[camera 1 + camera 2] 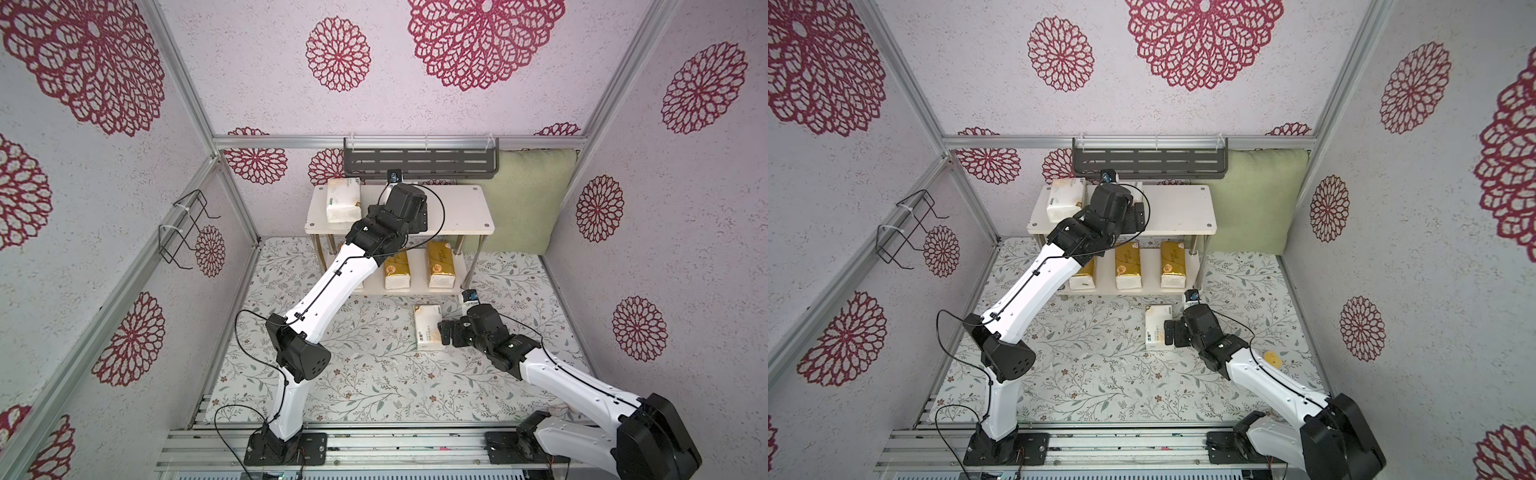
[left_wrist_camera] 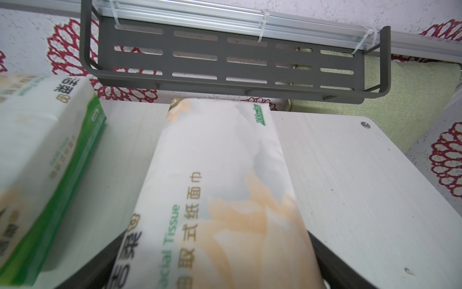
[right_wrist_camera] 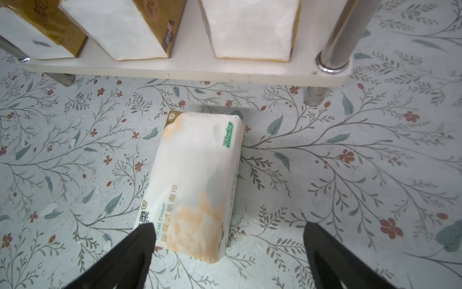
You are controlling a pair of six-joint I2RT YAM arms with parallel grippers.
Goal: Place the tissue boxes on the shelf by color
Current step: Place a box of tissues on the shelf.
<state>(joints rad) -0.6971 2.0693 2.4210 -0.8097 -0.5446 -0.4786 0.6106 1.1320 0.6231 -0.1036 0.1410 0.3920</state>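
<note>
Tissue pack [image 2: 220,190] between left jaws atop shelf [image 2: 350,187], second pack [image 2: 45,162] beside it, third pack [image 3: 197,180] on mat [image 3: 350,175] between right jaws.

Shelf [image 1: 465,210]: two-tier, white boards, chrome legs.
Gold packs [image 1: 1128,266]: three, shiny, white-ended, side by side on lower tier, short ends outward.
First white pack [image 1: 343,199]: top tier, left end, green side panel showing.
Second white pack [image 2: 220,175]: flat, near it, pale orange print up.
Third white pack [image 3: 197,180]: flat on floral mat [image 3: 350,162], before shelf.
</note>
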